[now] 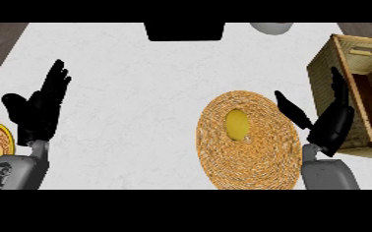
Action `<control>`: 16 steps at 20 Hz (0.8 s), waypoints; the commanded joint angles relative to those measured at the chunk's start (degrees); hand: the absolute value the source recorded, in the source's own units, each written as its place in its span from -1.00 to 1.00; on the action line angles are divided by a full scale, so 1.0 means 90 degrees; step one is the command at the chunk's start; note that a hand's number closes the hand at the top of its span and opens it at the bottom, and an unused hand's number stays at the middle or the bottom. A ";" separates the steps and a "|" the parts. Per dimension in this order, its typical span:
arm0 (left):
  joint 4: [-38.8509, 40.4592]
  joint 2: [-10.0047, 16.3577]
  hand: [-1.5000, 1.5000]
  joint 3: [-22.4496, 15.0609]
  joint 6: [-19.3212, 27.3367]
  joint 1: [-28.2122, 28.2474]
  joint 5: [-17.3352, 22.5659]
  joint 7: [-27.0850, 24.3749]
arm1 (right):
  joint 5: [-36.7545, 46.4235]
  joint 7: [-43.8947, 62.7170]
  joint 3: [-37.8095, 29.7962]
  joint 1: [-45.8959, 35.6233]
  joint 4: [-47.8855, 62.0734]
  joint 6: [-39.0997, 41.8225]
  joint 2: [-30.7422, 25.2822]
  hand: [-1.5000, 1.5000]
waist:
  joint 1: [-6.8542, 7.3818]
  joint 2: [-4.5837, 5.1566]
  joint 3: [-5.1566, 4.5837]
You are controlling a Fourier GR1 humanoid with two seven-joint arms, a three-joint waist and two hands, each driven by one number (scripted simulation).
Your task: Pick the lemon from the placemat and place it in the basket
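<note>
Across the middle of the view spreads the white counter [131, 103]. Right of centre lies a round woven placemat [251, 169], reaching down to the view's lower edge. At the far right stands the wicker basket [323, 66], close to the placemat's upper right rim. The left hand [40, 110] rests open at the left edge, fingers up. The right hand [330, 123] sits between placemat and basket, thumb and fingers spread wide, holding nothing; its thumb lies over the placemat's right rim. A black block [185, 31] shows at the top edge. The lemon [237, 124] lies on the placemat's upper half, apart from the right hand. A pale round vessel [272, 27] peeks in beside the block.
</note>
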 commanded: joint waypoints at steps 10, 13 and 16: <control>-0.0059 -0.0046 0.00 0.0016 -0.0045 0.0050 0.0051 0.0114 | 0.0925 0.4487 0.1085 0.0049 -0.1144 0.4614 -0.0097 -1.00 | 0.0005 -0.0100 -0.0010; -0.0011 -0.0059 0.00 0.0048 0.0119 -0.0160 -0.0073 0.0210 | 0.0963 0.5640 0.1498 -0.0074 -0.2217 0.5475 0.0152 -1.00 | -0.0079 -0.0080 0.0016; 0.0044 -0.0208 0.00 -0.0031 0.0004 0.0055 -0.0018 0.0106 | 0.0853 0.6573 0.1416 -0.0324 -0.3119 0.6247 0.0243 -1.00 | -0.0042 -0.0049 0.0026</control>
